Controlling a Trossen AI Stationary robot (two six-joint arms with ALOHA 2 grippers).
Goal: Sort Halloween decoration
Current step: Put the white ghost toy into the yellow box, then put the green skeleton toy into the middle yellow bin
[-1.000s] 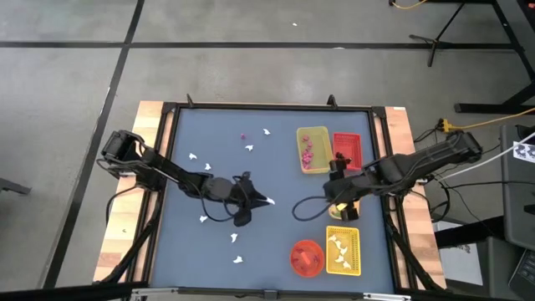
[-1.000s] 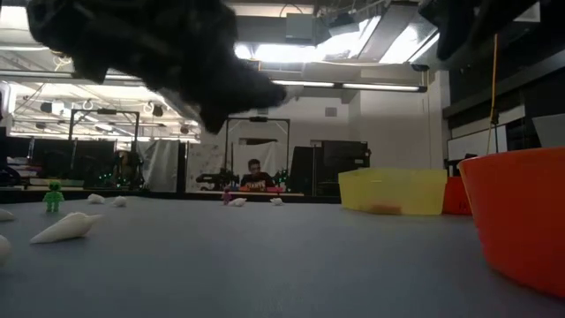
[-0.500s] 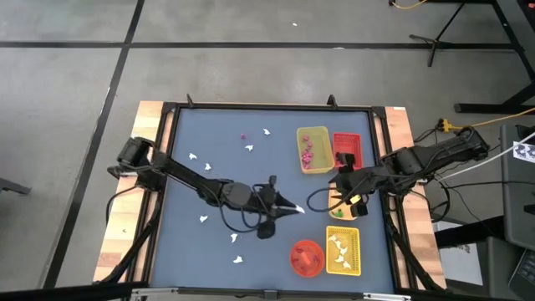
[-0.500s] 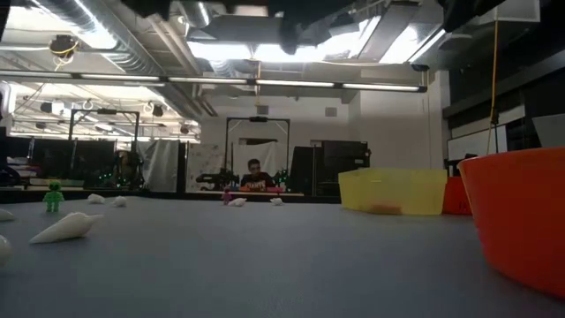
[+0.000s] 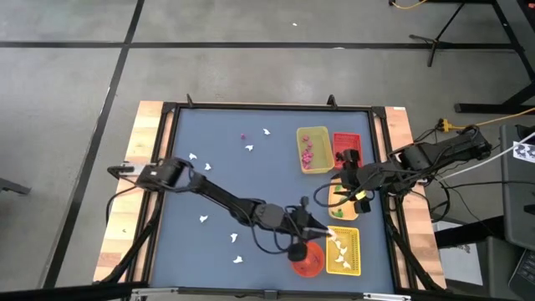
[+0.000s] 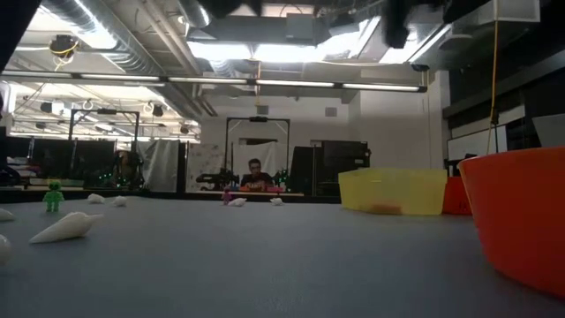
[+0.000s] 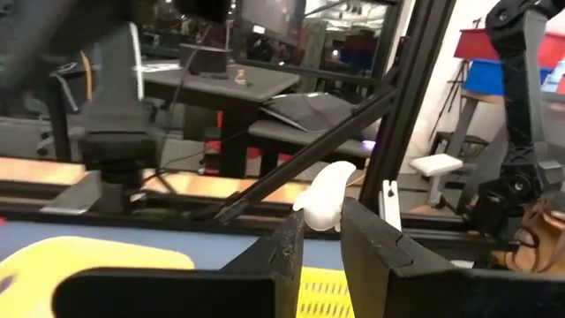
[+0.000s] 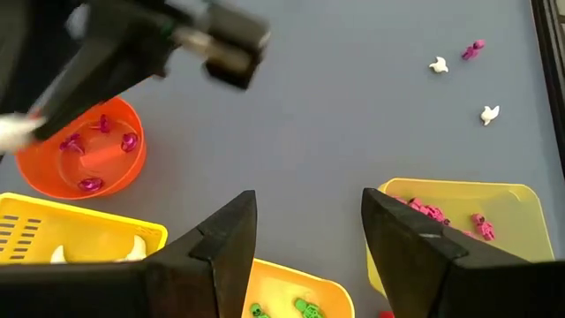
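Trays (image 5: 313, 149): four, bowl (image 5: 306, 257): one, loose white ghosts (image 5: 204, 219): seven | left gripper (image 5: 323, 233): clamped on white ghost (image 7: 325, 195) | right gripper (image 5: 340, 186): held apart, nothing held.

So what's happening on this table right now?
The robot is sorting small Halloween pieces into trays. The left gripper is shut on a white ghost piece and reaches across the table to the yellow slotted tray, where other white pieces already lie, beside the orange bowl. The right gripper is open and empty near the trays on the right side. A few white pieces and a pink one are still loose on the table.
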